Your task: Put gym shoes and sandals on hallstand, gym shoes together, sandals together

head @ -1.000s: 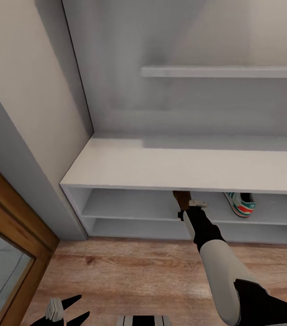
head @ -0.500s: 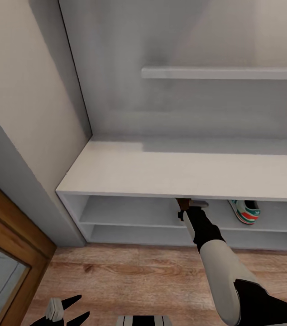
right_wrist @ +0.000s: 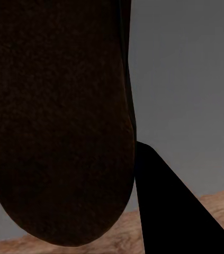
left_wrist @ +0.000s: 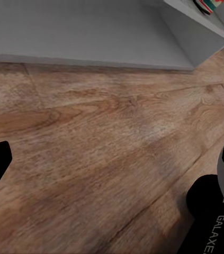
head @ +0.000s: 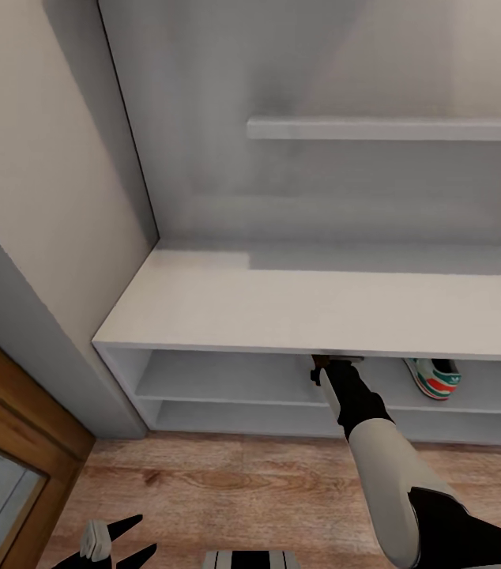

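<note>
— Where are we in the job?

— At the hallstand (head: 298,304), which spans the wall above the corridor floor (head: 227,482). The right arm reaches under the front edge of its top board into the upper shelf tier, carrying a sandal (right_wrist: 56,121). I'd judge this the placing step.

— What's there already?

— One gym shoe (head: 434,376) stands on that same tier, toward its right end, near the arm but apart from it.

— And the right gripper (head: 331,362)?

— Clamped on the sandal; its dark sole sits right against the wrist camera, one black finger (right_wrist: 170,201) beside it.

— Next?

— Probably lower the sandal onto the shelf, left of the shoe, then release.

— The left gripper (head: 112,541)?

— Idle, low over the floor, fingers spread wide, holding nothing.
</note>
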Motion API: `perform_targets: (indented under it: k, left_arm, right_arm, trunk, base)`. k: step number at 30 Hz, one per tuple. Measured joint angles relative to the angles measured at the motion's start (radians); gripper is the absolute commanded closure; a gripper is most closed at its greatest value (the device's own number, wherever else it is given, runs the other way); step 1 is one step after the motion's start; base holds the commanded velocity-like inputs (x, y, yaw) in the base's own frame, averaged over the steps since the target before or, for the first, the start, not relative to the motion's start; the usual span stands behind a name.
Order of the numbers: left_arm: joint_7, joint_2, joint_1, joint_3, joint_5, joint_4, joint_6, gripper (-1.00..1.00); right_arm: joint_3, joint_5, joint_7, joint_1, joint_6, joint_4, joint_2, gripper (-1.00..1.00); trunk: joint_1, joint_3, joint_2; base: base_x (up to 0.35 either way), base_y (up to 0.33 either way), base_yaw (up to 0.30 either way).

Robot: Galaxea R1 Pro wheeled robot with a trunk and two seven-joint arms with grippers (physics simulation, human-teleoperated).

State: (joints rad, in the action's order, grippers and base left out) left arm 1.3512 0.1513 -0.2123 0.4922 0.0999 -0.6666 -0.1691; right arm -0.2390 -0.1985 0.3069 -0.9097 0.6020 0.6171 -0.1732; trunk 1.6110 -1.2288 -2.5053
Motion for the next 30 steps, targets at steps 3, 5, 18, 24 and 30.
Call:
perform_targets:
  k: [3, 5, 18, 24, 30]
  left_arm:
    - [0.0, 0.0, 0.0, 0.0, 0.0, 0.0, 0.0, -1.0]
    - [0.0, 0.0, 0.0, -0.001, 0.0, 0.0, 0.001, -1.0]
    - [0.0, 0.0, 0.0, 0.001, 0.0, 0.0, 0.0, -1.0]
    - [0.0, 0.0, 0.0, 0.001, 0.0, 0.0, -0.002, -1.0]
    - [0.0, 0.0, 0.0, 0.001, 0.0, 0.0, -0.003, -1.0]
  right_arm:
    - [0.0, 0.0, 0.0, 0.0, 0.0, 0.0, 0.0, 1.0]
    - [0.0, 0.0, 0.0, 0.0, 0.0, 0.0, 0.0, 1.0]
    - [0.0, 0.003, 0.002, 0.001, 0.0, 0.0, 0.0, -1.0]
    - [0.0, 0.003, 0.002, 0.001, 0.0, 0.0, 0.0, -1.0]
    - [0.0, 0.003, 0.001, 0.001, 0.0, 0.0, 0.0, -1.0]
  trunk:
    - [0.0, 0.0, 0.0]
    - [0.0, 0.0, 0.0]
    - [0.0, 0.0, 0.0]
    - [0.001, 0.0, 0.0]
    - [0.001, 0.0, 0.0]
  base:
    - [0.003, 0.0, 0.0]
    - [0.0, 0.0, 0.0]
    - [-0.002, 0.0, 0.0]
    - [-0.223, 0.0, 0.0]
    - [-0.317, 0.0, 0.0]
